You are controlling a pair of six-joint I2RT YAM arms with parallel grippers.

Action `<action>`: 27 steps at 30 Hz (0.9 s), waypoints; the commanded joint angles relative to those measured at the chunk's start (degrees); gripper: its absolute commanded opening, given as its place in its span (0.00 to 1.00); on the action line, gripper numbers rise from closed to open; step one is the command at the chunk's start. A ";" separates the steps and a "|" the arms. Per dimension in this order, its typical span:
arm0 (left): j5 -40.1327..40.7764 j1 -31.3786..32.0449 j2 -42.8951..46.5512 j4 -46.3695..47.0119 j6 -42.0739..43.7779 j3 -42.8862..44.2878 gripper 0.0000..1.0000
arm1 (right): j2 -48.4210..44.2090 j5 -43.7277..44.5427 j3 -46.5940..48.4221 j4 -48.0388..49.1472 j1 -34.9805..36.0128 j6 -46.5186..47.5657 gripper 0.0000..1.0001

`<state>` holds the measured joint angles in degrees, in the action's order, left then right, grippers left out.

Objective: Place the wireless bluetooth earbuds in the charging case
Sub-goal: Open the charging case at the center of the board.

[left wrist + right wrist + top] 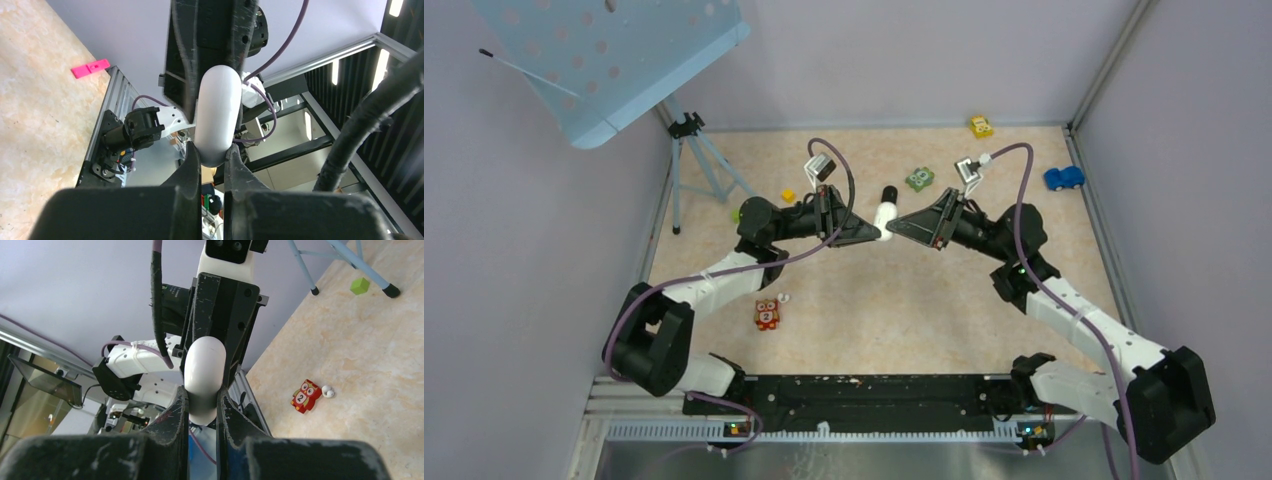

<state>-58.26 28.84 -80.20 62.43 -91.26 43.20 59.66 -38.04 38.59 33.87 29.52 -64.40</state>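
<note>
Top external: charging case (885, 213) clamped between left claw (877, 236) and right claw (893, 228).

tripod (686, 127) back-left, owl block (767, 314) front-left

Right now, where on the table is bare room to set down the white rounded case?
The widest bare patch of the beige table lies at the middle front, between the red owl block, the right arm and the black base rail. The back is crowded: green toy block, yellow toy car, blue toy car.
</note>
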 commanded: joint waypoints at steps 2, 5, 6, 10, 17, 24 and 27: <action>0.29 0.33 0.37 2.22 0.55 2.36 0.00 | -1.89 0.66 -0.40 0.04 0.02 0.89 0.49; 1.01 0.26 1.35 2.67 0.61 1.82 0.00 | -2.13 1.63 -0.75 -0.89 0.00 0.92 0.53; 1.33 0.25 1.56 2.69 0.74 1.65 0.00 | -2.10 1.80 -1.05 -0.44 -0.06 0.57 0.53; 1.81 0.10 2.15 2.69 0.71 1.63 0.00 | -2.41 2.81 -3.19 2.60 -0.19 -1.65 0.53; 2.05 -0.05 2.67 2.96 0.65 1.72 0.00 | -3.85 3.93 -4.77 2.89 -1.05 -2.59 0.52; 2.08 -0.67 3.21 2.89 0.65 1.52 0.00 | -5.43 2.91 -5.32 2.19 -2.28 -2.25 0.49; 2.03 -0.90 3.32 3.12 0.52 0.88 0.00 | -5.93 2.04 -4.89 1.51 -2.95 -1.63 0.47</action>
<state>-57.06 28.38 -79.13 61.89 -91.20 43.24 55.42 -34.87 33.36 34.70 27.79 -67.13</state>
